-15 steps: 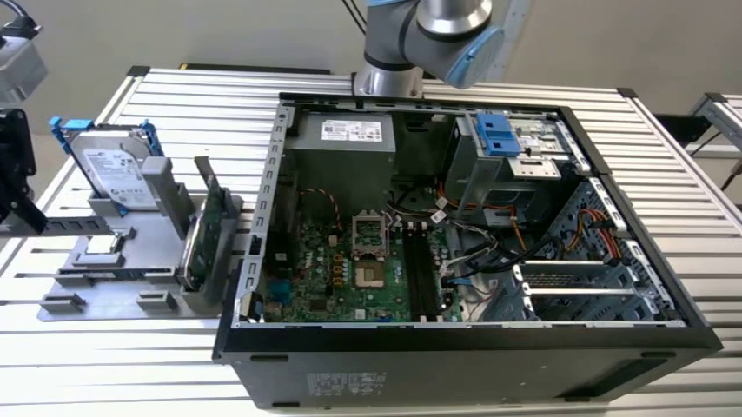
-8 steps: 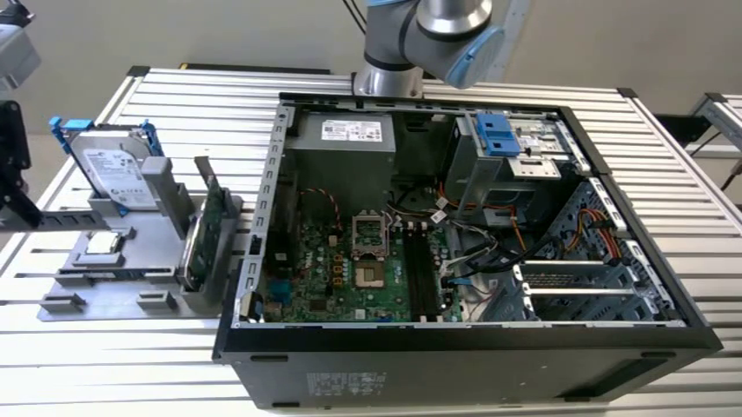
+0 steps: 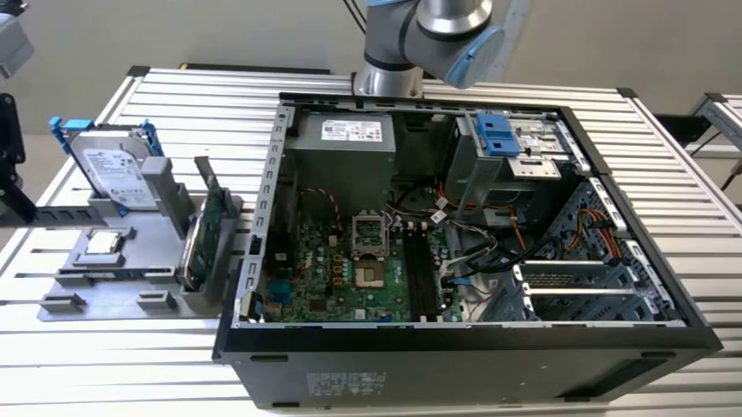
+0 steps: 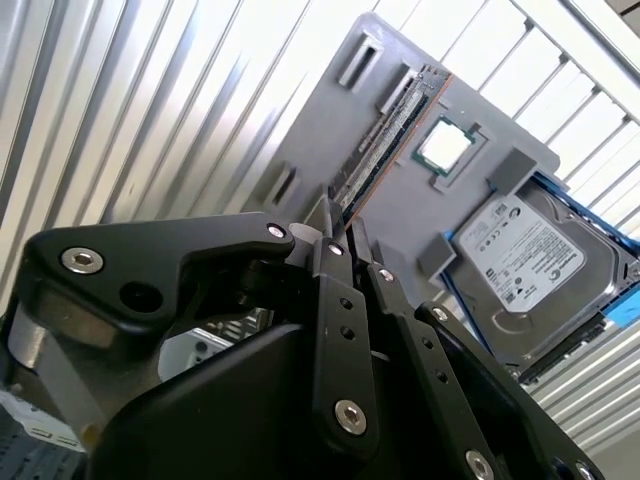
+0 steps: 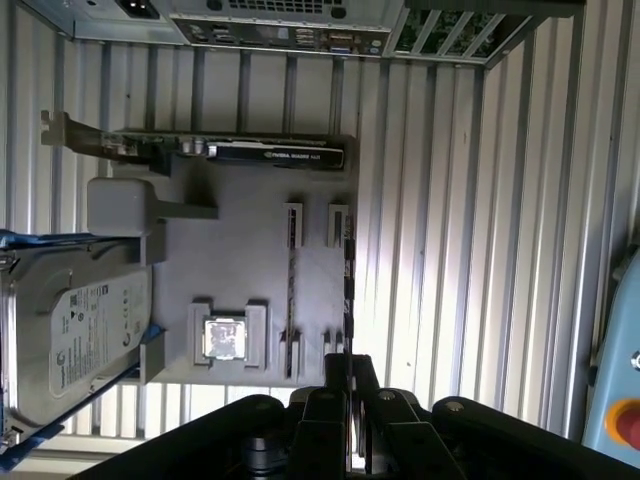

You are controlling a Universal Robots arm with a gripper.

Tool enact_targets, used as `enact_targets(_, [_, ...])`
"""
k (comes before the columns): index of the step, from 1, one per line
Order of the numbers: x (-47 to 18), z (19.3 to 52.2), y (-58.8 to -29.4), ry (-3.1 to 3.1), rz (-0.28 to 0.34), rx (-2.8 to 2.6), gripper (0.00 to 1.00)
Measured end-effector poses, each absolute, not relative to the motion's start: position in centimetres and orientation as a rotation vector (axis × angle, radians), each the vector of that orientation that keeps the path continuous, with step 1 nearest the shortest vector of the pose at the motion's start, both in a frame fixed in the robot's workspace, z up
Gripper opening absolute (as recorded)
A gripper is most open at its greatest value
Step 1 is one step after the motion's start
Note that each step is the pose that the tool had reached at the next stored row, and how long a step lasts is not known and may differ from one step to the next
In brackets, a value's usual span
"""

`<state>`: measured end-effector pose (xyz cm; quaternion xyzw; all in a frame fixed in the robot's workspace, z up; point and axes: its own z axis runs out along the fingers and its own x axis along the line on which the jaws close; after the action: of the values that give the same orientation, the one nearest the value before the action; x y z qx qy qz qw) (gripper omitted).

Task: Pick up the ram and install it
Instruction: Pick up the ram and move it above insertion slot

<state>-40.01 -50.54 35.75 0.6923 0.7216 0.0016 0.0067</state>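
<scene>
Silver-and-blue arm [image 3: 439, 30]: is rising from its base behind the open black metal computer case [image 3: 464, 343] in the exterior view and is running out of the top of that picture.
Wrist pose: is pointing the black, screw-studded gripper [image 5: 350, 364] down at the flat grey plastic tray [image 5: 250, 275]; the first wrist view is looking almost straight down on it.
Gripper state: the two black fingers [image 4: 338, 300] are lying drawn together at the tips, with the ram pinched between them.
Ram against gripper: the long, narrow, thin dark-green circuit-board ram [image 4: 387, 145] is stretching away from the fingertips along their own line in the second wrist view. Its near end is sitting right at the tips there, and they are holding it.
Ram's place: it is held in the gripper, up above the tray. It is outside the case, over the slatted aluminium table [image 5: 450, 250].
Ram's look: its face is showing dull grey-green with small darker parts, and a coppery strip is running along one long edge.
Neighbours on the tray: the silver hard drive in its blue bracket [image 4: 520, 260] is sitting on the chip's far side from the ram. The taller green circuit card with a metal bracket [image 5: 260, 152] is standing at the tray's end nearest the case.
</scene>
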Motion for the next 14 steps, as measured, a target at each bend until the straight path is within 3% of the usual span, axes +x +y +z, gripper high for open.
enact_targets(14, [-40.05,36.77,-50.54,2.257,0.005,2.166,0.00])
